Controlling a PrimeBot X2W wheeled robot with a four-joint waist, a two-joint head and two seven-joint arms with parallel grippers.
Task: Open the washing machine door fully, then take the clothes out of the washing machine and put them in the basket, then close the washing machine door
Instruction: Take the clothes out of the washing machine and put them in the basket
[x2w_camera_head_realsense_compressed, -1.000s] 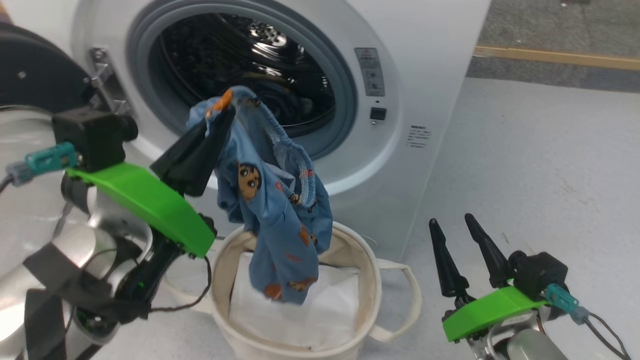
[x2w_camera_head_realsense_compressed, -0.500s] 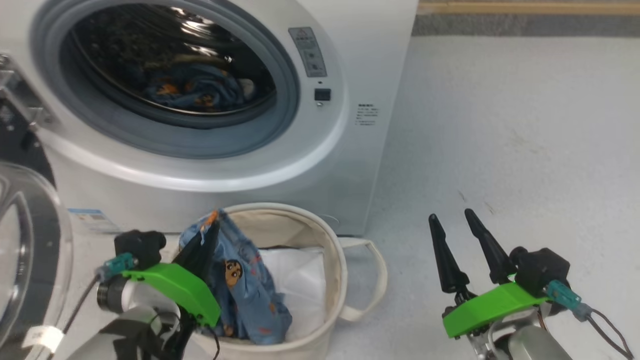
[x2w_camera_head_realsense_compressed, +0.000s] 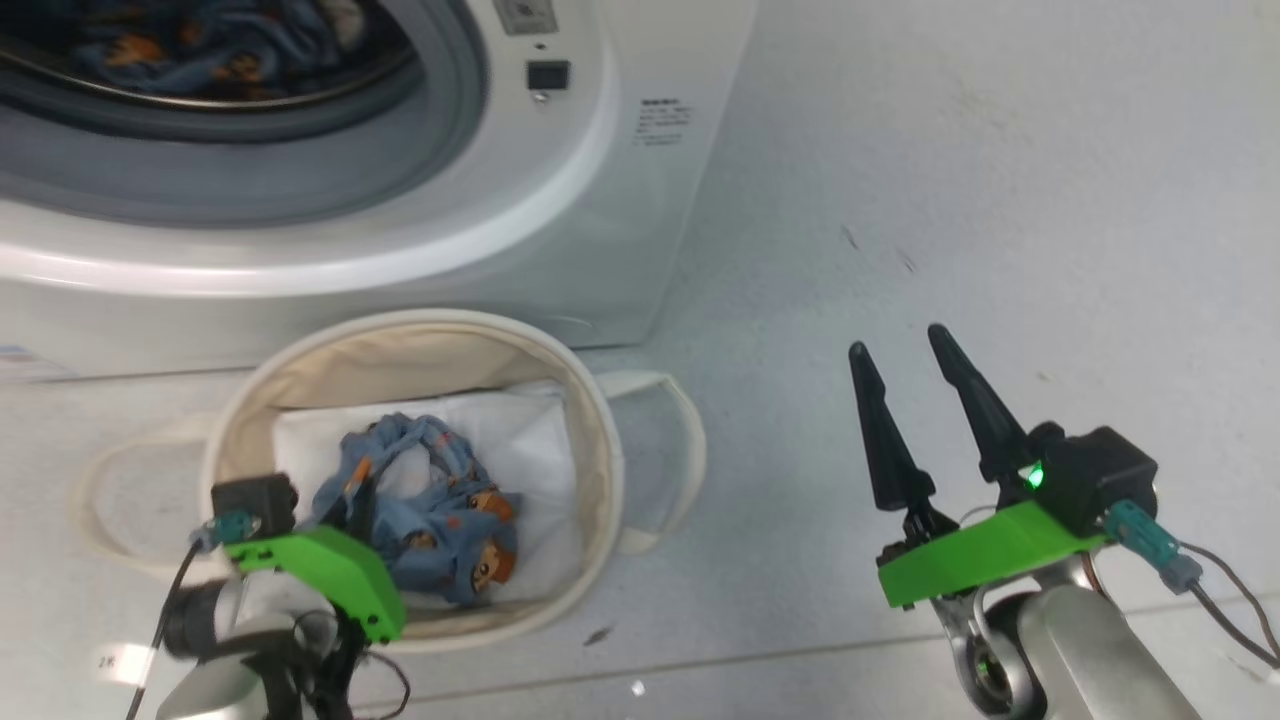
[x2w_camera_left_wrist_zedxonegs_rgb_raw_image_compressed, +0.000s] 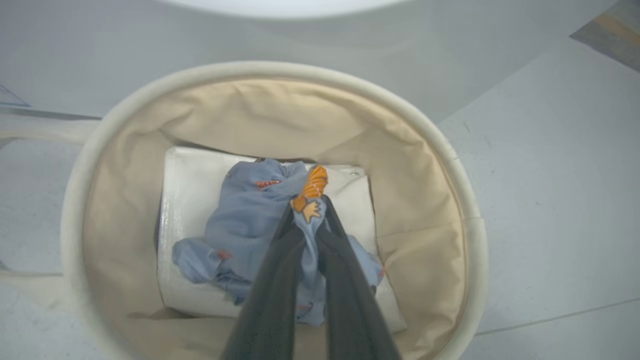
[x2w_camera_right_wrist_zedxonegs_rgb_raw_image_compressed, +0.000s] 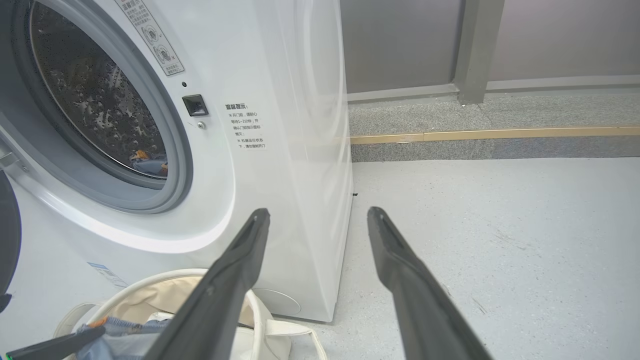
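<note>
1. Left gripper (x2w_camera_left_wrist_zedxonegs_rgb_raw_image_compressed: 307, 205) reaches down into the basket (x2w_camera_left_wrist_zedxonegs_rgb_raw_image_compressed: 270, 70), its two dark fingers pressed together on a fold of one light-blue bear-print garment (x2w_camera_left_wrist_zedxonegs_rgb_raw_image_compressed: 245, 225).
2. That garment lies bunched on the white sheet (x2w_camera_left_wrist_zedxonegs_rgb_raw_image_compressed: 185, 200) at the basket's bottom, under and around the fingertips.
3. Right gripper (x2w_camera_head_realsense_compressed: 898, 342) hangs over bare floor (x2w_camera_head_realsense_compressed: 1000, 200), well to the basket's right, fingers spread and holding nothing.
4. One basket, with two loop handles, stands on the floor just in front of the one washing machine (x2w_camera_head_realsense_compressed: 560, 200).
5. More blue clothes (x2w_camera_head_realsense_compressed: 200, 45) lie in the drum; how many pieces I cannot tell.
</note>
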